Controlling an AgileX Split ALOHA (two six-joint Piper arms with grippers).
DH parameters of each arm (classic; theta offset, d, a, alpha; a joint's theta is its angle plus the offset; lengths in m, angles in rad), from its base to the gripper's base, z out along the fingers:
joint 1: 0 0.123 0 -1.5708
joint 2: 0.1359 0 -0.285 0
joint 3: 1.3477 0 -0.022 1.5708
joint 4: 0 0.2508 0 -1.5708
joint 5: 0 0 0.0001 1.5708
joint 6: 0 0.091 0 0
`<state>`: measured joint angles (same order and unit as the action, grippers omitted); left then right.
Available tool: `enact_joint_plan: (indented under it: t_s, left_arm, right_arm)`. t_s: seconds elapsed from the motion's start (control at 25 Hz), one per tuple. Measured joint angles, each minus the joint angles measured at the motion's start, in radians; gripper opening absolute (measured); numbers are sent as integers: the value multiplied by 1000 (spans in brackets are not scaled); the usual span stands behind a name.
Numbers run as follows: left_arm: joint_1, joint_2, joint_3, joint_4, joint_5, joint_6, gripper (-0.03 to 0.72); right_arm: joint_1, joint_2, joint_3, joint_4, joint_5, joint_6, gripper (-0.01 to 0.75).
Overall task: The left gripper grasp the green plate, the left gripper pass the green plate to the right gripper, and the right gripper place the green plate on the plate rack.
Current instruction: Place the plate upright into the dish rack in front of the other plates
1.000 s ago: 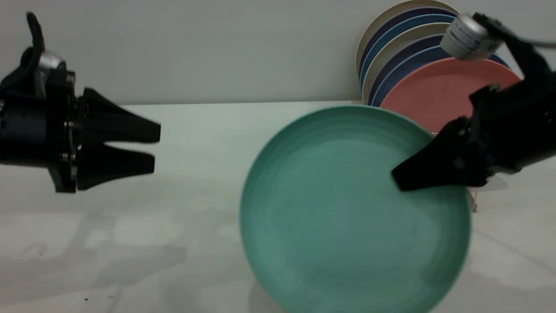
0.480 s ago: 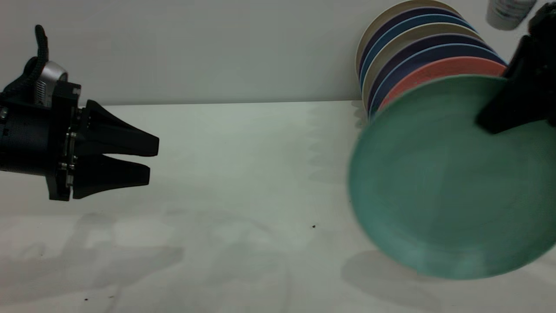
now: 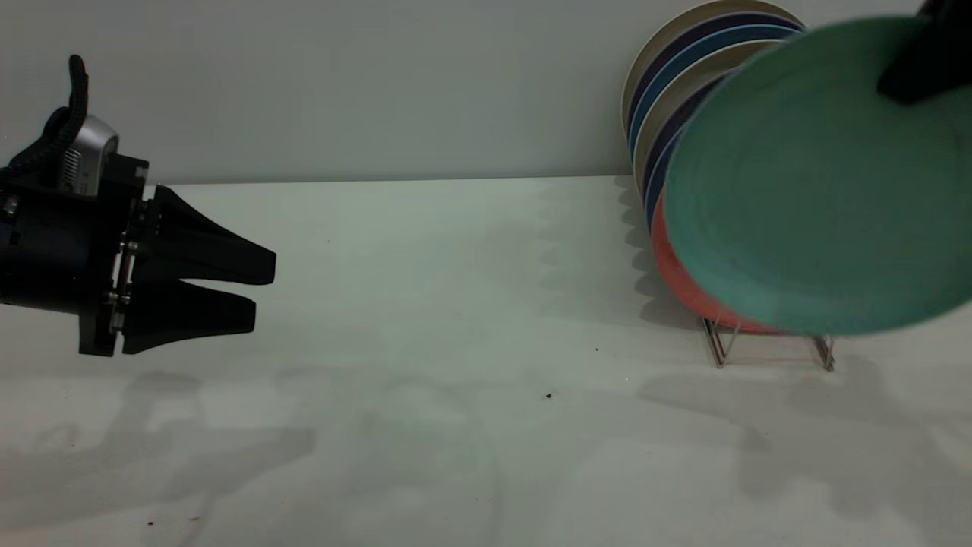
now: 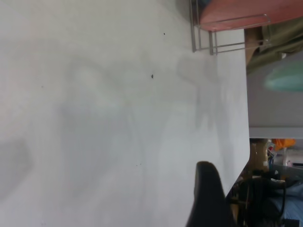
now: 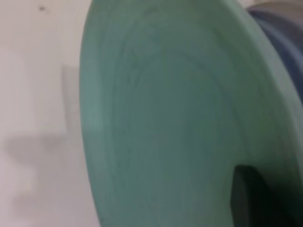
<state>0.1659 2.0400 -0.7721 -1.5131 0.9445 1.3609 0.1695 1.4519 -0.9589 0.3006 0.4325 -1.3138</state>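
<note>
- The right hand (image 3: 923, 64), at two o'clock of the exterior view, pinches the green plate (image 3: 820, 182) by its rim.
- The plate hangs tilted above the plate rack (image 3: 767, 346), before the salmon plate (image 3: 676, 277).
- The left hand (image 3: 247, 290) hovers at nine o'clock over the desk (image 3: 425, 304), fingers widely parted, holding nothing.

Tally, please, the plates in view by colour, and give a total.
green plate, held by the right gripper: 1
salmon-pink plate: 1
cream plates: 2
blue or navy plates: 4
Total: 8
</note>
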Motion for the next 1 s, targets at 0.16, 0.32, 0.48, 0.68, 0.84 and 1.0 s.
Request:
enact_joint_plan:
  t_s: [0.16, 0.32, 0.48, 0.68, 0.84, 1.0]
  left_arm:
    - [0, 0, 0, 0, -9, -4, 516]
    - [0, 0, 0, 0, -12, -4, 516]
    - [0, 0, 0, 0, -13, -3, 516]
    - [0, 0, 0, 0, -13, -3, 516]
    - [0, 0, 0, 0, -13, -3, 516]
    - [0, 0, 0, 0, -13, -3, 516]
  right_arm:
    - [0, 15, -107, -62, 106, 7, 94]
    - [0, 58, -211, -104, 184, 18, 94]
    - [0, 109, -283, -129, 208, 22, 94]
    - [0, 182, -344, -157, 216, 12, 94]
    - [0, 227, -369, -170, 209, 3, 94]
    - [0, 249, -372, -176, 180, -7, 94]
